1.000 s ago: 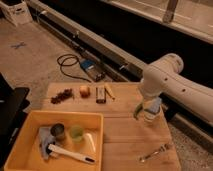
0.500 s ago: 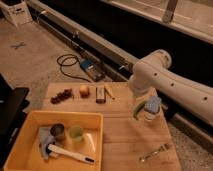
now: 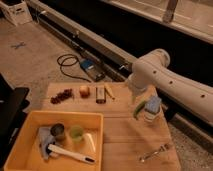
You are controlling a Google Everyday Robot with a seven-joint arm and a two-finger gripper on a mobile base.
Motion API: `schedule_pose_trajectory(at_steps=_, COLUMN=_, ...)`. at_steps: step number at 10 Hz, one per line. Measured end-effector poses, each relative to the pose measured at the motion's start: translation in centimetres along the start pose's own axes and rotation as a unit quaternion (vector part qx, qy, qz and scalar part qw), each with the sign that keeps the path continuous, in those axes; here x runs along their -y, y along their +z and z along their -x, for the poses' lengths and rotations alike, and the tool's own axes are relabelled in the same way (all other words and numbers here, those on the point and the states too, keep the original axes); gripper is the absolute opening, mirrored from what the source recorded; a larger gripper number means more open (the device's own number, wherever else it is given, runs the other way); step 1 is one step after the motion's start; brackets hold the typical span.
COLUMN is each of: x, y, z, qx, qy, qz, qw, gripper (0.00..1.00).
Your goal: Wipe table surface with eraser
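We go for the eraser (image 3: 100,94) first
Gripper (image 3: 129,93) hangs over the bench (image 3: 125,137) at right, jaws apart; we should straddle the eraser's narrow width.

Gripper (image 3: 129,93) low, mid-right, fingers apart

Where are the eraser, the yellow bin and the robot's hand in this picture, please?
eraser (image 3: 100,94), camera view, middle of the dark block.
yellow bin (image 3: 65,113), camera view, on its far rim.
hand (image 3: 129,93), camera view, at the arm's tip, over the table surface (image 3: 125,137) on its right side, beside the blue pad (image 3: 153,103).
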Motion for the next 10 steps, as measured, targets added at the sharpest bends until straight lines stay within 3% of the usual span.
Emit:
schedule_pose_trajectory(at_steps=1, x=1.4, y=1.1, z=0.4, qx=0.018, qy=-0.041, qz=0.003, qw=0.9990, gripper=0.65)
schedule_pose_trajectory(at_steps=3, x=3.3, y=3.8, z=0.7, qx=0.042, qy=-0.069, qz=0.020, qw=0.9965, gripper=0.65)
schedule_pose_trajectory(at_steps=5, x=5.3, y=6.6, z=1.0, qx=0.050, qy=-0.091, qz=0.042, qw=0.9937, gripper=0.65)
schedule_pose_trajectory(at_steps=7, x=7.5, y=9.2, z=1.1, qx=0.059, qy=-0.103, qz=0.054, qw=0.9915, gripper=0.65)
schedule_pose_trajectory(at_steps=10, x=8.7, y=12.3, z=3.2, qx=0.094, qy=-0.102, qz=0.060, qw=0.9885, gripper=0.65)
